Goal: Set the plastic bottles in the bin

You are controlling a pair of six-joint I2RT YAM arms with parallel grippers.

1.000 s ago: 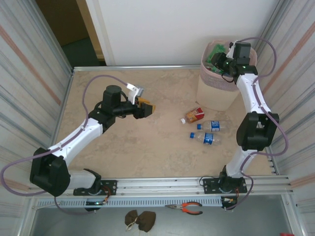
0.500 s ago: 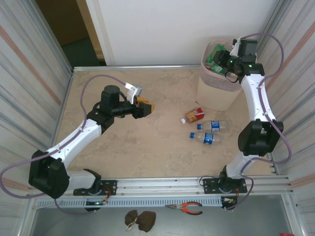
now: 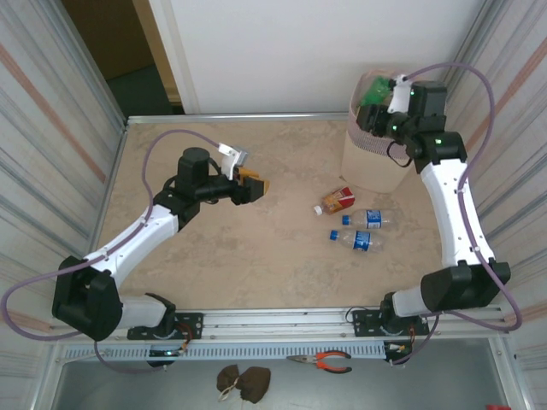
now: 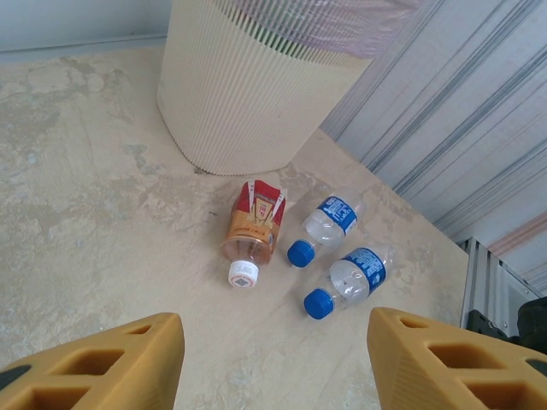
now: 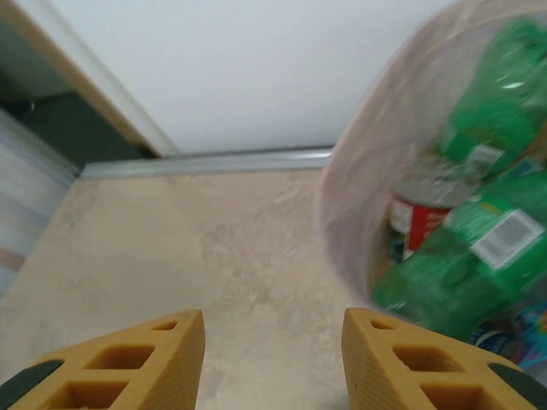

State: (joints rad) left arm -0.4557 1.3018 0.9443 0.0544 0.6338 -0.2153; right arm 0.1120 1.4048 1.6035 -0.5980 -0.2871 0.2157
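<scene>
Right gripper (image 5: 272, 346) above the bin (image 5: 346, 196) rim, jaws apart, empty.
Green bottles (image 5: 444, 282) lie inside (blurred); three more lie on the table (image 4: 102, 222) near the bin's foot, one red-labelled bottle (image 4: 255, 224) and two blue-labelled bottles (image 4: 332, 218), with the left gripper (image 4: 273, 350), jaws also apart and empty, hovering well apart from them.

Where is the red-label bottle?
In the top view the red-label bottle lies on the table, right of centre, near the bin, beside two blue-label bottles.
</scene>
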